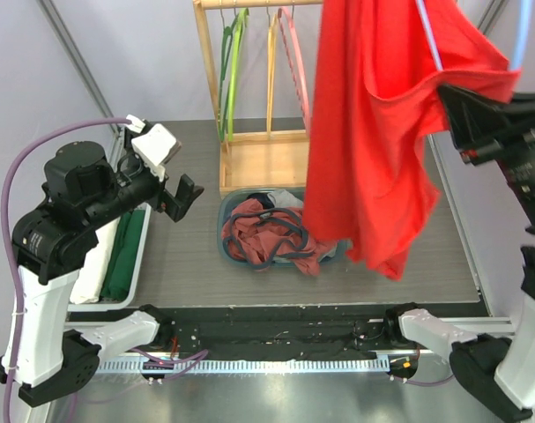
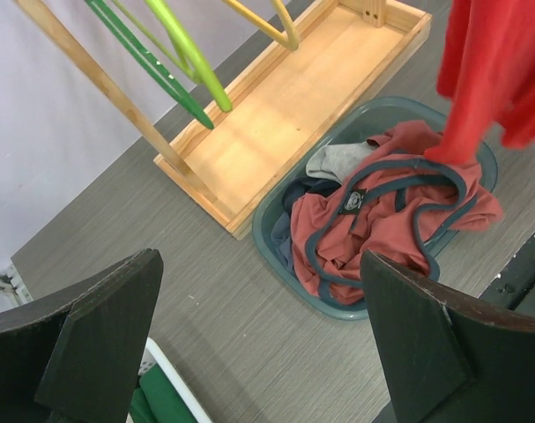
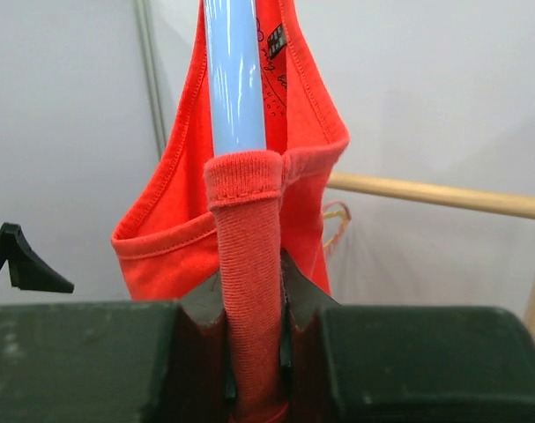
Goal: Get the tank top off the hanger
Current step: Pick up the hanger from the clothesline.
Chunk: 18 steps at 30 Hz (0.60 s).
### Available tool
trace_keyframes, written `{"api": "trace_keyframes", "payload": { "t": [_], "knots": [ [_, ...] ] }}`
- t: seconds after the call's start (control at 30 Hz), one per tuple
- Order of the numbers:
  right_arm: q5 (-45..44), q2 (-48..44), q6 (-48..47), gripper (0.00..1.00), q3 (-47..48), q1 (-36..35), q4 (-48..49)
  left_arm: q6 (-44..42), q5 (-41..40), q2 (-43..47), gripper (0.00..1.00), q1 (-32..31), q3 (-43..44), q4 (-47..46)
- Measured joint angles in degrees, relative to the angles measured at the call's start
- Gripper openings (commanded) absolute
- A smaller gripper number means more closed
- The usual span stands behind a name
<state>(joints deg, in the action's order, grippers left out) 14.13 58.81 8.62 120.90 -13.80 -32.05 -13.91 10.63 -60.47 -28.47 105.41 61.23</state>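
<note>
Well, your right gripper (image 3: 254, 304) is nearly closed, pinching a strap of the red tank top (image 1: 373, 132) where it wraps over the pale blue hanger (image 3: 234, 70) (the blue rod runs down into the fabric between the jaws). Both hang high in the upper right of the overhead view. The shirt drapes down from there, with its lowest corner past the right end of the basket (image 2: 373, 110) near the centre of the frame; you cannot tell whether it touches.

That basket is heaped with rust-red and grey clothes (image 1: 271, 238) and sits right under the hanging cloth. Just behind it, in the upper middle, stands the wooden rack (image 1: 267, 163) with green hangers (image 1: 234, 62), a yellow hanger (image 1: 271, 79) and a pink hanger (image 1: 295, 62) on its rail. From above, the tank top hides the rack's right side.

Your left gripper (image 2: 260, 264) is spread wide with nothing between its fingers. It is held above the table (image 1: 188, 256) at the middle left, well apart from the shirt. Under that arm, at the left edge, a white tray (image 1: 144, 247) holds a folded green cloth (image 1: 126, 260).
</note>
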Motion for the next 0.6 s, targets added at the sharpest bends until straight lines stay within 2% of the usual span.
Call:
{"api": "trace_keyframes", "payload": {
  "t": [0.13, 0.3, 0.6],
  "knots": [
    [5.09, 8.00, 2.75, 0.01, 7.37, -0.02, -3.65, 0.02, 0.59, 0.74, 1.00, 0.02, 0.00, 0.00],
    [12.11, 14.86, 7.50, 0.01, 12.22, 0.00, -3.17, 0.04, 1.57, 1.46, 1.00, 0.04, -0.55, -0.04],
    [20.31, 18.53, 15.43, 0.01, 18.36, 0.00, 4.66, 0.15, 2.54, 1.36, 1.00, 0.11, -1.42, 0.00]
  ]
}}
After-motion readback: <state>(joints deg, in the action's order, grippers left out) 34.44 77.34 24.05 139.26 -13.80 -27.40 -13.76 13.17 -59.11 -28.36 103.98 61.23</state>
